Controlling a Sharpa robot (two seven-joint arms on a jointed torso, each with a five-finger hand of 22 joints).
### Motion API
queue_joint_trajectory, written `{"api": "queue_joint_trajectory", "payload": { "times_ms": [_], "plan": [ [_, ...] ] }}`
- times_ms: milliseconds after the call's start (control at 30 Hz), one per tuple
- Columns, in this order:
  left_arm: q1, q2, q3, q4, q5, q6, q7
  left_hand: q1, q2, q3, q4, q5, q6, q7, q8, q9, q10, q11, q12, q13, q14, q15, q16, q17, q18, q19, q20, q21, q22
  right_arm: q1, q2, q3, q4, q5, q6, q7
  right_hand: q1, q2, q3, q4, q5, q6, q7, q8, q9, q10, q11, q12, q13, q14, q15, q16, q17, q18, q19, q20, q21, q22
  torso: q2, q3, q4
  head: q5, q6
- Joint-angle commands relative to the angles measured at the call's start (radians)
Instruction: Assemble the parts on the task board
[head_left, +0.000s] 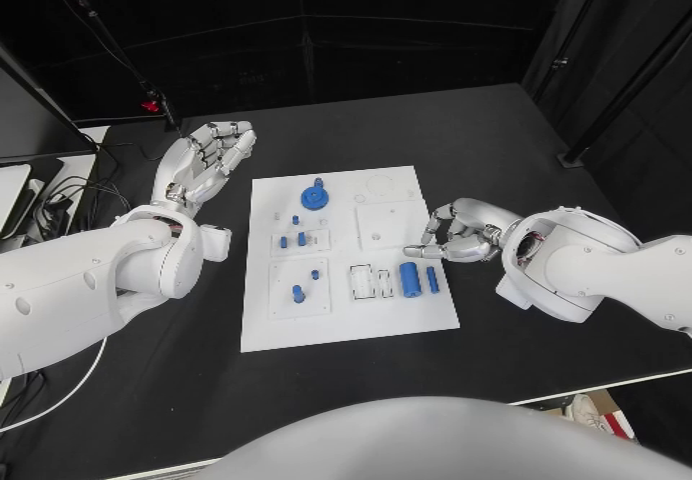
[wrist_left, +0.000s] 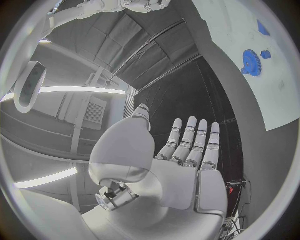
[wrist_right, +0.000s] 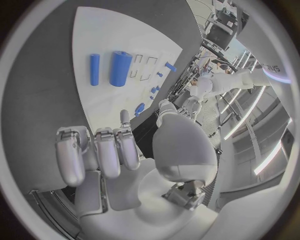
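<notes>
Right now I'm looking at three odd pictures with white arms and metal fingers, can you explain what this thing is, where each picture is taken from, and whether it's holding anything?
It is a robot with two white arms ending in silver hands, at a black table. One picture looks down from its head; the two round ones come from cameras at its wrists. In the middle lies a white task board carrying small blue parts: a gear, a thick cylinder, a thinner one and some pegs. The left hand is held up and open beside the board, holding nothing. The right hand sits at the board's edge with fingers curled in, apparently holding nothing.

White task board (head_left: 335, 310), blue parts (head_left: 410, 277), black table (head_left: 476, 140), silver hands.
</notes>
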Motion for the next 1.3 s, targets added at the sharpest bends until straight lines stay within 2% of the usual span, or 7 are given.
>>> {"api": "queue_joint_trajectory", "payload": {
  "times_ms": [33,200,367,500,600,900,1300],
  "plan": [
    [0.001,-0.001,0.001,0.001,0.001,0.007,0.109,0.002,0.010,-0.008,0.000,0.006,-0.007,0.149,0.005,-0.002,-0.006,-0.002,0.007,-0.001,-0.007,-0.002,0.005,-0.001,-0.018,0.004,0.002,0.007,-0.001,-0.007,0.010,0.000,0.012,-0.179,0.077,-0.139,-0.008,-0.004,0.011,0.000,0.000,0.014,0.027,0.003,-0.002,0.106,-0.004,0.003,0.263,0.106,-0.007,0.002,0.263,-0.007,0.104,-0.008,0.003,0.263,-0.001,0.0003,0.0009,-0.005,0.000],
    [0.000,-0.003,0.001,0.000,0.001,0.007,0.108,0.003,0.011,-0.009,0.000,0.007,-0.007,0.149,0.006,-0.002,-0.006,-0.002,0.007,-0.002,-0.007,-0.002,0.005,-0.002,-0.018,0.004,0.002,0.007,-0.001,-0.016,0.030,0.000,0.014,-0.232,0.112,-0.182,-0.008,0.003,0.022,-0.001,0.001,0.027,0.022,0.001,-0.004,0.106,-0.009,0.003,0.263,0.106,-0.008,0.002,0.263,-0.007,0.104,-0.009,0.003,0.263,-0.002,0.0004,0.0005,-0.006,0.000],
    [-0.002,-0.008,0.001,0.000,0.001,0.008,0.109,0.003,0.011,-0.009,0.000,0.007,-0.007,0.149,0.006,-0.002,-0.006,-0.002,0.007,-0.002,-0.007,-0.002,0.005,-0.002,-0.018,0.004,0.002,0.007,-0.001,-0.020,0.052,0.000,0.024,-0.300,0.153,-0.223,-0.010,0.009,0.027,-0.001,-0.001,0.034,0.021,0.000,-0.005,0.106,-0.010,0.003,0.263,0.106,-0.009,0.002,0.263,-0.007,0.104,-0.010,0.003,0.263,-0.003,0.0015,-0.0011,0.003,0.000],
    [-0.003,-0.008,0.001,0.000,0.001,0.008,0.109,0.003,0.012,-0.009,0.000,0.008,-0.007,0.149,0.006,-0.003,-0.006,-0.002,0.008,-0.002,-0.007,-0.002,0.006,-0.002,-0.018,0.004,0.002,0.006,-0.002,-0.021,0.067,0.000,0.019,-0.329,0.189,-0.245,-0.008,0.011,0.030,-0.001,-0.004,0.039,0.019,-0.001,-0.005,0.106,-0.011,0.003,0.263,0.106,-0.011,0.002,0.263,-0.007,0.104,-0.011,0.003,0.263,-0.002,0.0004,0.0040,-0.004,0.000],
    [-0.004,-0.009,0.001,0.002,0.001,0.009,0.109,0.003,0.012,-0.009,0.000,0.008,-0.007,0.149,0.006,-0.003,-0.006,-0.002,0.008,-0.002,-0.007,-0.002,0.006,-0.002,-0.018,0.004,0.002,0.006,-0.002,-0.023,0.078,0.000,0.011,-0.350,0.209,-0.254,-0.009,0.014,0.033,-0.001,-0.015,0.046,0.014,-0.003,-0.007,0.106,-0.016,0.003,0.263,0.106,-0.012,0.002,0.263,-0.007,0.104,-0.013,0.003,0.263,-0.002,0.0001,0.0028,-0.004,0.001],
    [-0.004,-0.011,0.001,0.003,0.001,0.009,0.108,0.003,0.012,-0.009,0.000,0.008,-0.007,0.149,0.006,-0.003,-0.006,-0.002,0.008,-0.002,-0.007,-0.002,0.006,-0.002,-0.018,0.004,0.002,0.006,-0.002,-0.031,0.106,0.000,-0.013,-0.362,0.247,-0.265,-0.024,0.015,0.035,-0.001,-0.021,0.086,0.000,-0.011,-0.011,0.106,-0.029,0.003,0.263,0.106,-0.020,0.002,0.263,-0.007,0.104,-0.020,0.003,0.263,-0.001,0.0004,0.0034,-0.008,0.000],
    [-0.005,-0.013,0.001,0.003,0.001,0.009,0.108,0.005,0.013,-0.010,0.000,0.010,-0.008,0.149,0.007,-0.003,-0.007,-0.002,0.009,-0.002,-0.008,-0.002,0.006,-0.004,-0.018,0.003,0.002,0.006,-0.003,-0.035,0.127,0.000,-0.024,-0.359,0.278,-0.280,-0.036,0.025,0.038,-0.001,-0.037,0.108,-0.005,-0.020,-0.014,0.106,-0.034,0.003,0.263,0.106,-0.025,0.002,0.263,-0.007,0.104,-0.025,0.003,0.263,-0.002,-0.0002,0.0016,-0.009,0.000]
  ]
}}
